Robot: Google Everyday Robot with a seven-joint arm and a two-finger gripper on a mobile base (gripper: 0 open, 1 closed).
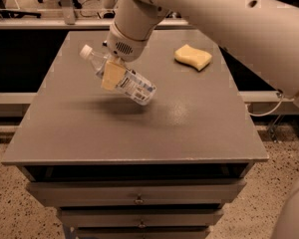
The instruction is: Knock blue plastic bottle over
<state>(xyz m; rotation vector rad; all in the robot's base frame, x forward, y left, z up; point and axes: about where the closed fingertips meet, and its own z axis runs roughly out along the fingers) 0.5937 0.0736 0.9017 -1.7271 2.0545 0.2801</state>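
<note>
In the camera view, the blue plastic bottle (137, 86) is being gripped around its middle by the pincer (114, 75), whose tan finger pad (111, 76) is being pressed across the clear body. The bottle is being held steeply tilted, white cap up and to the left, base down and to the right, over the left-centre of the grey tabletop (199, 128). A shadow is being cast just beneath it. A yellow sponge (193, 57) is being left lying well apart, near the far right.

Pincer (113, 75) holding the blue plastic bottle (137, 86) hangs mid-left over table (199, 128); sponge (193, 57) stands back right.
</note>
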